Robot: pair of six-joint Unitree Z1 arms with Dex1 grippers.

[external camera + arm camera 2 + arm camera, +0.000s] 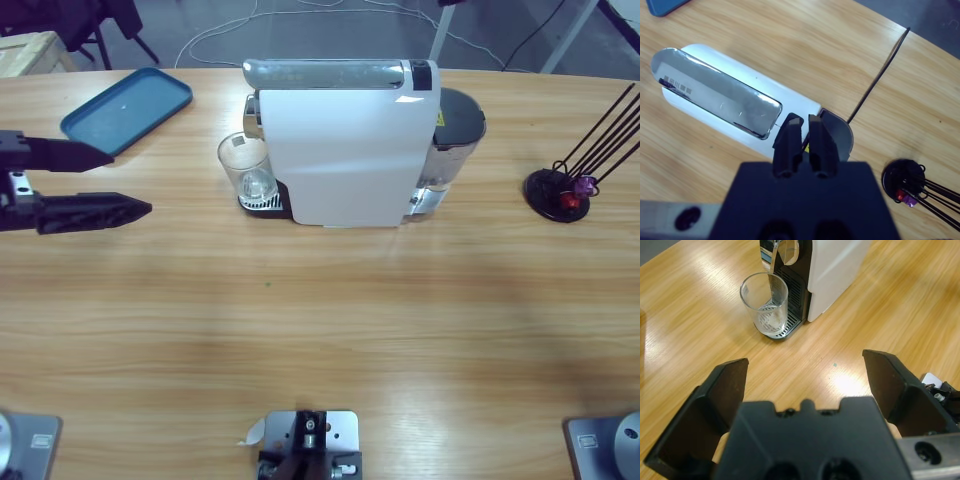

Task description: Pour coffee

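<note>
The left gripper (805, 385) fills the bottom of its wrist view, its two black jaws spread wide apart with nothing between them. Straight ahead of it, well apart, stands the glass (764, 302), upright and clear, with no dark liquid showing in it. The glass sits on the black drip grate (785, 331) of the coffee machine (832, 270), directly below the machine's spout (775, 252).

In the high view the same gripper (125, 182) comes in from the left edge, and the glass (246, 167) lies off its jaw tips, touching the near end of the white coffee machine (345, 150). Beyond the machine from this gripper, at its far end, is the grey water tank (455, 135).

The right gripper (805, 131) looks down from above the machine's silver top (715, 95), its jaws drawn close together with only a thin slit between them, and they grip nothing. Their tips lie over the far end of the machine, by the water tank (837, 135).

A blue tray (128, 108) lies on the wooden table (320, 330) just beside the left gripper's upper jaw. A black wire stand (560, 192) with thin rods and small coloured capsules at its base is well past the tank.
</note>
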